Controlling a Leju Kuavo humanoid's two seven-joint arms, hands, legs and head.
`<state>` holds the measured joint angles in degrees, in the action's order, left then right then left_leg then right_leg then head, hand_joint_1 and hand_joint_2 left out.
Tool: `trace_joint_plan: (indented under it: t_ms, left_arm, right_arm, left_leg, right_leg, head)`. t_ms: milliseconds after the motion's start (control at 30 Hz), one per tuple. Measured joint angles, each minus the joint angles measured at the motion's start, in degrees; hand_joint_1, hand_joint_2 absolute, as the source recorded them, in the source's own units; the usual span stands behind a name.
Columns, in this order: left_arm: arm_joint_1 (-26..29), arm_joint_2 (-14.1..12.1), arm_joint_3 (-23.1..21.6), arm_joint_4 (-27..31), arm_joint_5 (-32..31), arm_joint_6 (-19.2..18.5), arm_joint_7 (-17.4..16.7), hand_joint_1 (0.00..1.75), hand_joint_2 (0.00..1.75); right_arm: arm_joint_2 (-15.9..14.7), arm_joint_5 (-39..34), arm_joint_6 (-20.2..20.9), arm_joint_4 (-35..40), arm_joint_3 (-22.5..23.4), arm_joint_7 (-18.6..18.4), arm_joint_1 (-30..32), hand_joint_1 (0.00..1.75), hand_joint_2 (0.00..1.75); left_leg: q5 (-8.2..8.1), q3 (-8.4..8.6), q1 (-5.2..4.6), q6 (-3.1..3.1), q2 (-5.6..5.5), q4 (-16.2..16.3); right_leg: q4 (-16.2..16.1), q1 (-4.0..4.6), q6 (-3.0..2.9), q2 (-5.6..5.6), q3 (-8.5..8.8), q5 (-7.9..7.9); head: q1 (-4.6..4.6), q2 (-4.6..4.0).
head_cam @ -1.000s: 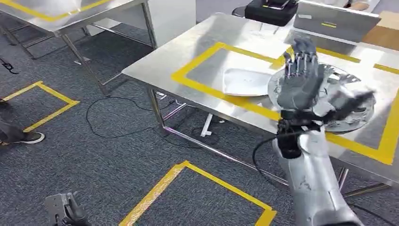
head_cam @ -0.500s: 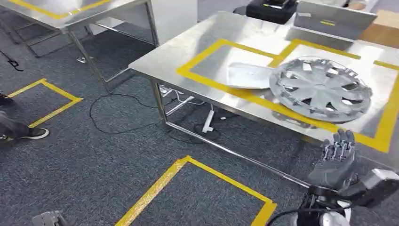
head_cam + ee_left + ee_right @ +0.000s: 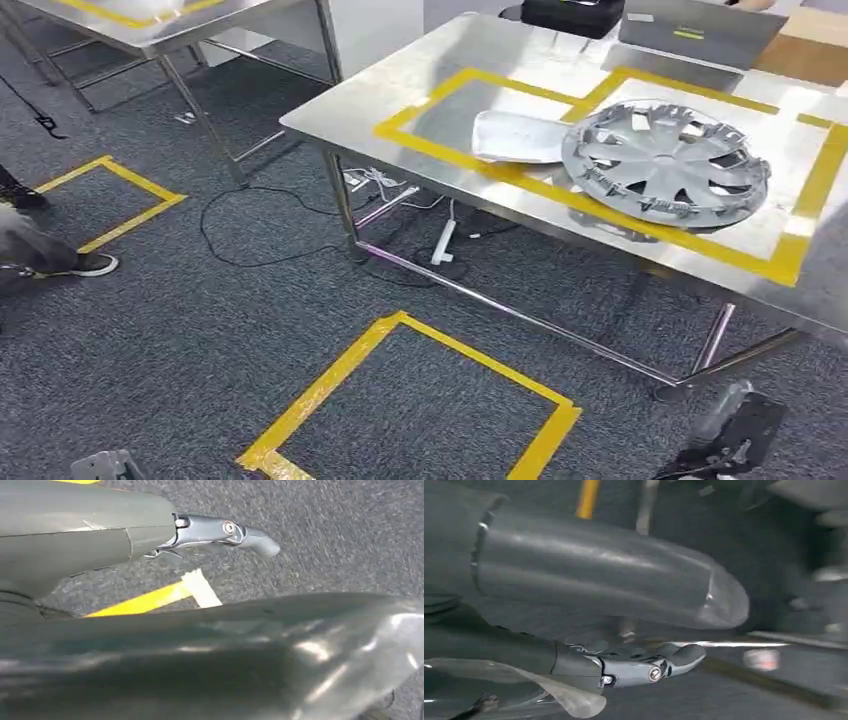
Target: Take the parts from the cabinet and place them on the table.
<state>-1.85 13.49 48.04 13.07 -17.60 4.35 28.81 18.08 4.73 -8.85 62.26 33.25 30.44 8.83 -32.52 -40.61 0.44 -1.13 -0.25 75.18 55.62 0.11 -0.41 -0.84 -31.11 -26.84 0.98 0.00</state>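
The wheel hubcap (image 3: 665, 163) lies flat on the desk (image 3: 440, 70) inside a yellow tape square (image 3: 790, 250), touching a flat white part (image 3: 518, 137) beside it. Both look delivered, so the next fetch from the cabinet seems due. The right robot hand (image 3: 634, 666) hangs with fingers stretched out, holding nothing; the left robot hand (image 3: 220, 532) likewise.
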Motion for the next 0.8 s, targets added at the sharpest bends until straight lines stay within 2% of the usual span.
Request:
trace_joint_plan:
  t_ms: [33, 67, 100, 133, 167, 200, 267, 300, 333, 367, 400, 433, 467, 500, 533, 600, 633, 667, 700, 733, 767, 800]
  left_arm:
    - [-0.1, -0.1, 0.4, 0.0, -0.8, 0.5, 0.0, 0.00, 0.00]
    - [-0.1, -0.2, 0.7, 0.0, -1.1, 0.9, 0.0, 0.00, 0.00]
    - [-0.1, -0.2, 0.9, 0.0, -1.1, 1.0, 0.0, 0.00, 0.00]
    - [-0.2, -0.2, 1.0, 0.0, -1.1, 1.0, 0.0, 0.00, 0.00]
    - [-0.3, -0.3, 1.2, 0.0, -1.2, 1.0, 0.0, 0.00, 0.00]
    - [-0.4, -0.4, 1.4, 0.0, -1.2, 1.0, 0.0, 0.00, 0.00]
    - [-0.3, -0.4, 1.5, 0.0, -1.3, 1.0, 0.0, 0.00, 0.00]
    - [-0.4, -0.4, 1.5, 0.0, -1.4, 1.0, 0.0, 0.00, 0.00]
    - [-0.4, -0.4, 1.6, 0.0, -1.4, 1.0, 0.0, 0.00, 0.00]
    - [-0.4, -0.4, 1.6, 0.0, -1.5, 1.0, 0.0, 0.00, 0.00]
    - [-0.4, -0.4, 1.7, 0.0, -1.5, 1.0, 0.0, 0.00, 0.00]
    - [-0.4, -0.4, 1.8, 0.0, -1.6, 1.0, -0.1, 0.00, 0.00]
    - [-0.4, -0.4, 1.9, 0.0, -1.9, 1.2, -0.2, 0.00, 0.00]
    - [-0.4, -0.4, 1.9, 0.0, -2.4, 1.6, -0.3, 0.00, 0.00]
    - [-0.4, -0.4, 1.9, 0.0, -2.9, 1.9, -0.5, 0.00, 0.00]
    - [-0.5, -0.5, 1.9, 0.0, -3.5, 2.0, -1.1, 0.00, 0.00]
    - [-0.3, -0.7, 2.0, 0.0, -3.8, 2.0, -1.2, 0.00, 0.00]
    - [-0.2, -0.9, 2.0, 0.0, -4.3, 2.1, -1.6, 0.00, 0.00]
    - [-0.2, -0.9, 2.0, 0.0, -4.8, 2.1, -2.0, 0.00, 0.00]
    - [-0.2, -1.0, 2.0, 0.0, -5.1, 2.2, -2.4, 0.00, 0.00]
    - [-0.2, -1.0, 2.0, 0.0, -5.6, 2.2, -2.8, 0.00, 0.00]
    - [-0.2, -1.2, 2.0, 0.0, -6.1, 2.2, -3.3, 0.00, 0.00]
  right_arm:
    - [-0.5, 4.6, -0.5, -8.6, 4.5, -0.1, -2.2, 0.00, 0.00]
    - [-1.3, 8.4, -1.7, -19.1, 9.1, 1.0, -4.4, 0.00, 0.00]
    - [-1.4, 8.5, -1.8, -21.4, 10.1, 1.1, -4.8, 0.00, 0.00]
    - [-1.7, 8.7, -1.9, -22.9, 10.8, 1.2, -4.9, 0.00, 0.00]
    - [-2.1, 9.0, -1.9, -24.3, 11.4, 1.4, -5.1, 0.00, 0.00]
    - [-2.1, 9.1, -2.1, -25.6, 11.9, 1.5, -5.3, 0.00, 0.00]
    - [-2.3, 9.3, -2.1, -27.1, 12.5, 1.6, -5.9, 0.00, 0.00]
    - [-2.5, 9.2, -2.2, -27.8, 12.8, 1.7, -6.2, 0.00, 0.00]
    - [-2.6, 9.2, -2.2, -28.5, 13.0, 1.7, -6.4, 0.00, 0.00]
    - [-2.7, 9.2, -2.2, -28.9, 13.3, 1.7, -6.6, 0.00, 0.00]
    - [-2.8, 9.2, -2.3, -29.2, 13.5, 1.7, -6.7, 0.00, 0.00]
    - [-3.0, 9.6, -2.3, -29.7, 13.7, 1.1, -7.0, 0.00, 0.00]
    - [-3.2, 10.7, -2.4, -30.5, 13.9, -0.4, -7.5, 0.00, 0.00]
    - [-3.5, 12.3, -3.0, -31.7, 14.0, -2.4, -8.0, 0.00, 0.00]
    - [-3.7, 14.4, -3.6, -33.4, 14.0, -4.1, -8.4, 0.00, 0.00]
    - [-4.5, 18.8, -4.8, -37.3, 13.9, -7.5, -8.5, 0.00, 0.00]
    - [-4.7, 20.7, -5.5, -38.5, 13.8, -10.0, -8.4, 0.00, 0.00]
    - [-5.0, 23.3, -6.4, -40.1, 13.4, -13.0, -8.6, 0.00, 0.00]
    - [-5.4, 25.7, -7.1, -41.5, 12.7, -16.1, -8.7, 0.00, 0.00]
    - [-5.6, 27.6, -7.5, -42.5, 12.1, -18.3, -8.6, 0.00, 0.00]
    - [-5.7, 30.0, -7.7, -43.7, 11.2, -21.1, -8.6, 0.00, 0.00]
    - [-5.8, 32.6, -7.8, -44.9, 10.0, -24.1, -8.6, 0.00, 0.00]
  left_leg:
    - [3.53, 9.20, 0.29, -0.03, 0.01, -11.1]
    - [2.13, 13.51, -0.31, 1.16, -0.32, -18.6]
    - [2.64, 13.09, -0.57, 1.90, -0.27, -18.5]
    - [3.53, 12.62, -0.19, 2.69, 0.01, -19.2]
    - [4.17, 11.88, -0.33, 3.24, 0.23, -19.2]
    - [4.82, 10.88, -0.45, 3.76, 0.25, -19.2]
    - [6.31, 9.02, -0.76, 3.95, 0.38, -19.1]
    - [7.01, 8.05, -0.90, 3.97, 0.47, -19.0]
    - [7.73, 7.02, -1.01, 3.93, 0.47, -19.0]
    - [8.32, 6.20, -1.05, 3.87, 0.48, -18.9]
    - [9.01, 5.13, -1.06, 3.72, 0.47, -18.7]
    - [9.72, 4.34, -1.05, 3.54, 0.45, -18.5]
    - [10.27, 3.85, -1.07, 3.27, 0.46, -18.2]
    - [10.65, 3.40, -1.31, 2.92, 0.49, -17.9]
    - [10.99, 3.27, -1.28, 2.60, 0.57, -17.9]
    - [12.18, 3.21, -0.85, 1.83, 0.36, -18.2]
    - [12.55, 3.12, -0.95, 1.47, 0.11, -18.1]
    - [10.77, 2.60, -0.67, 1.13, 0.07, -17.1]
    - [7.37, 1.87, -0.52, 0.66, 0.07, -14.4]
    - [4.00, 0.88, -0.30, 0.25, 0.10, -10.5]
    - [1.30, -0.26, -0.12, -0.11, 0.09, -5.8]
    - [0.07, -1.07, 0.03, -0.38, 0.10, -1.9]
  right_leg:
    - [0.9, -0.23, 0.64, 0.11, -2.54, 1.24]
    - [1.6, -0.32, 1.90, 0.21, -3.62, 2.66]
    - [1.4, -0.49, 2.49, 0.31, -3.83, 3.36]
    - [1.7, -0.70, 2.82, 0.54, -4.19, 3.17]
    - [3.0, -0.74, 2.89, 0.69, -5.02, 0.46]
    - [6.3, -0.70, 2.97, 0.79, -6.42, -3.58]
    - [15.0, -0.72, 3.08, 0.78, -8.39, -9.43]
    - [18.1, -0.71, 3.08, 0.77, -8.72, -10.25]
    - [19.5, -0.70, 3.00, 0.78, -8.12, -9.21]
    - [18.9, -0.69, 2.93, 0.78, -6.78, -7.40]
    - [16.2, -0.67, 2.82, 0.78, -4.06, -4.79]
    - [10.9, -0.68, 2.67, 0.76, 0.06, -3.34]
    - [5.0, -0.69, 2.47, 0.76, 4.58, -4.25]
    - [-0.9, -0.47, 2.35, 0.80, 8.92, -5.98]
    - [-2.4, -0.45, 2.07, 0.73, 8.72, -7.02]
    - [-1.7, 0.12, 1.54, 0.58, 8.15, -6.44]
    - [-2.0, -0.13, 1.09, 0.26, 7.91, -5.77]
    - [-2.0, -0.36, 0.69, -0.33, 7.59, -5.30]
    - [-2.0, -0.34, 0.08, -0.50, 7.18, -4.90]
    - [-2.0, -0.26, -0.02, -0.80, 6.76, -4.51]
    - [-2.0, -0.19, -0.11, -1.21, 6.29, -4.11]
    - [-1.8, -0.14, -0.08, -1.65, 5.79, -3.82]
  head:
    - [-0.02, 0.00]
    - [-0.33, 0.02]
    - [-0.22, 0.02]
    - [-0.26, 0.02]
    - [-0.24, 0.02]
    - [0.04, 0.02]
    - [0.06, 0.00]
    - [0.15, 0.02]
    - [0.11, 0.02]
    - [0.15, 0.00]
    - [0.13, 0.02]
    - [0.15, 0.02]
    - [0.20, 0.02]
    - [0.28, 0.02]
    - [0.04, 0.02]
    - [0.13, 0.02]
    - [0.13, 0.02]
    - [0.09, 0.02]
    - [-0.37, 0.02]
    - [-0.42, 0.02]
    - [-0.37, 0.02]
    - [-0.39, 0.00]
